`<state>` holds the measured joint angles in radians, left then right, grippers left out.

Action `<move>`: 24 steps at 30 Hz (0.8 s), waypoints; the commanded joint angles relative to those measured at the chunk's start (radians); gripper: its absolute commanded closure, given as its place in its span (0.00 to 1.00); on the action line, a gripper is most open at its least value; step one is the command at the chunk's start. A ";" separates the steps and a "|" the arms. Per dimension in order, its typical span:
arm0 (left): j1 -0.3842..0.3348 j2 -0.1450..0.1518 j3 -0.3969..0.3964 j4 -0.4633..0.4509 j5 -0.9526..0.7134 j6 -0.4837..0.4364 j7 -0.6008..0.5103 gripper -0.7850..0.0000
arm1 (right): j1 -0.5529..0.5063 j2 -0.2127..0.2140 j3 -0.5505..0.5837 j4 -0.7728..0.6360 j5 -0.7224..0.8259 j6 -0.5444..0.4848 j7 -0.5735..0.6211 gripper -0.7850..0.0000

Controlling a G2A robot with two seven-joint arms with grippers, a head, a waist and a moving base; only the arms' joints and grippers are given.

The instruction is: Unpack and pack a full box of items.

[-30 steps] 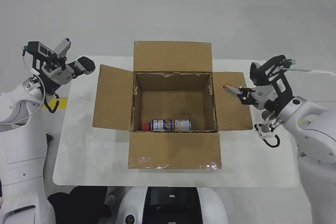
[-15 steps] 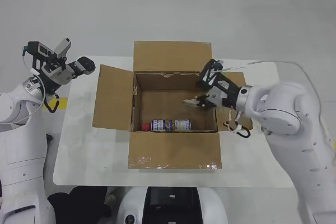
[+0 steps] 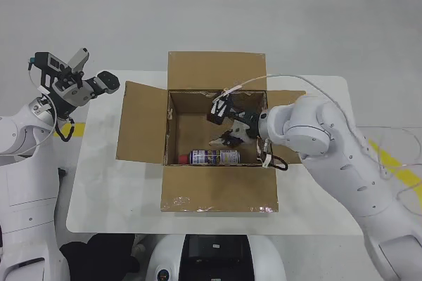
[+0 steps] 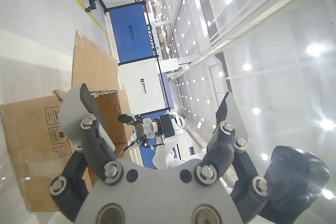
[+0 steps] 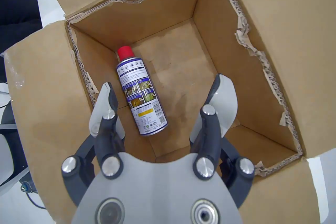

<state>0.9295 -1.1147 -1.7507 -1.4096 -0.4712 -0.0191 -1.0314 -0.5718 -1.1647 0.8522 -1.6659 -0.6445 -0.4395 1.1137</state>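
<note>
Though one spray can (image 3: 214,157) lies in the box (image 3: 218,191), nothing is gripped

By the table's (image 3: 112,200) far left corner, the left gripper (image 3: 97,68) hangs spread wide and empty. Over the open box, the right gripper (image 3: 227,138) is wide too, empty, above the can. It lies flat along the near wall, long axis left-right, red cap (image 5: 125,51) pointing left. One box, one can

The box (image 3: 218,188) is plain brown cardboard; the spray can (image 5: 141,96) is blue and white, red-capped.
</note>
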 commanded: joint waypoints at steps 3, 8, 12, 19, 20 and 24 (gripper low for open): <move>0.000 0.000 0.000 0.000 0.000 0.000 0.000 0.00 | 0.042 -0.019 -0.060 0.041 -0.011 0.024 -0.002 0.22; 0.000 0.000 0.000 0.000 0.000 0.000 0.000 0.00 | 0.092 -0.042 -0.116 0.110 -0.010 0.027 -0.005 0.20; 0.000 0.000 0.000 0.000 0.000 0.000 0.000 0.00 | 0.132 -0.062 -0.162 0.179 0.029 0.001 0.023 0.16; 0.000 0.000 0.000 0.000 0.000 0.000 0.000 0.00 | 0.185 -0.103 -0.254 0.295 0.093 -0.057 0.058 0.08; 0.000 0.000 0.000 0.000 0.000 0.000 0.000 0.00 | 0.193 -0.110 -0.267 0.311 0.100 -0.063 0.061 0.07; 0.000 0.000 0.000 0.000 0.000 0.000 0.000 0.00 | 0.218 -0.138 -0.311 0.376 0.116 -0.069 0.043 0.06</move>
<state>0.9295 -1.1147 -1.7507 -1.4096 -0.4712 -0.0191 -1.0314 -0.3599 -1.2970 0.5507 -1.3048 -0.5303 -0.5076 1.1593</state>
